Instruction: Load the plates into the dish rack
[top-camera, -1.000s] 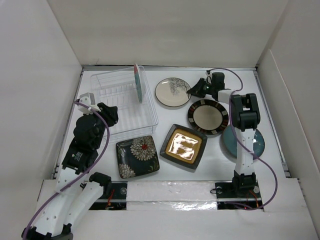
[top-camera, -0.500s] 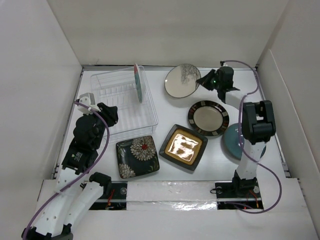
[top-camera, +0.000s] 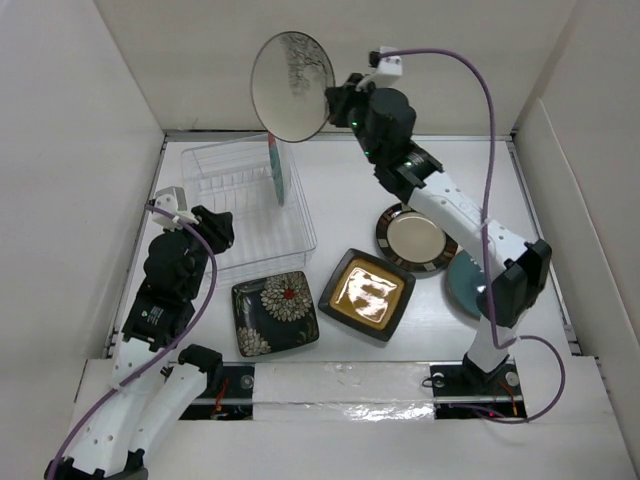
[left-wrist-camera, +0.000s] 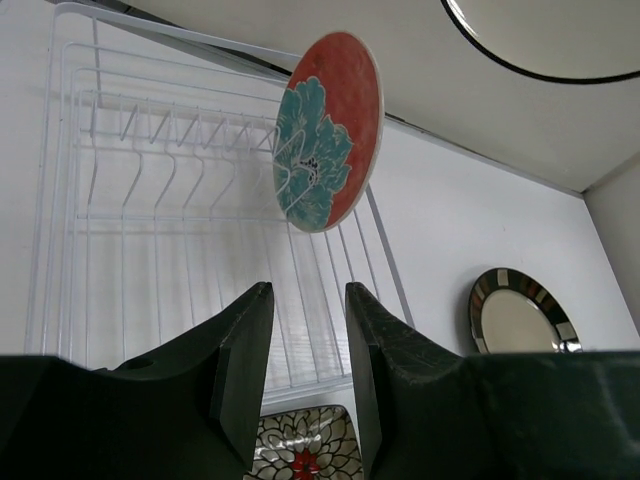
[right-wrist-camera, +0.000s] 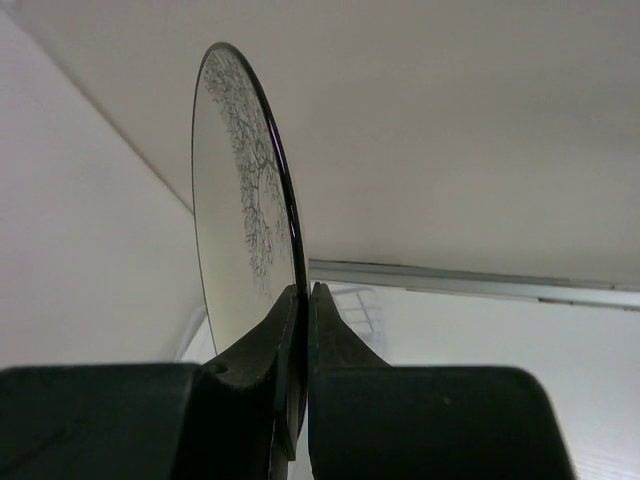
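Observation:
My right gripper (top-camera: 335, 103) is shut on the rim of the cream tree-branch plate (top-camera: 291, 85) and holds it on edge, high above the back right of the clear dish rack (top-camera: 240, 225); the plate also shows in the right wrist view (right-wrist-camera: 240, 250). The teal-red patterned plate (top-camera: 276, 167) stands upright in the rack, seen also from the left wrist (left-wrist-camera: 328, 130). My left gripper (left-wrist-camera: 308, 330) is open and empty at the rack's near left. On the table lie the dark floral square plate (top-camera: 275, 313), the amber-centred square plate (top-camera: 366, 294), the striped-rim plate (top-camera: 415, 236) and the plain teal plate (top-camera: 470, 285).
White walls enclose the table on the left, back and right. The right arm (top-camera: 455, 215) stretches over the striped-rim and teal plates. A purple cable (top-camera: 480, 90) loops above the right arm.
My right gripper has lifted the cream plate off the table, turned it on edge and carried it up and left toward the rack. The left arm has not moved.

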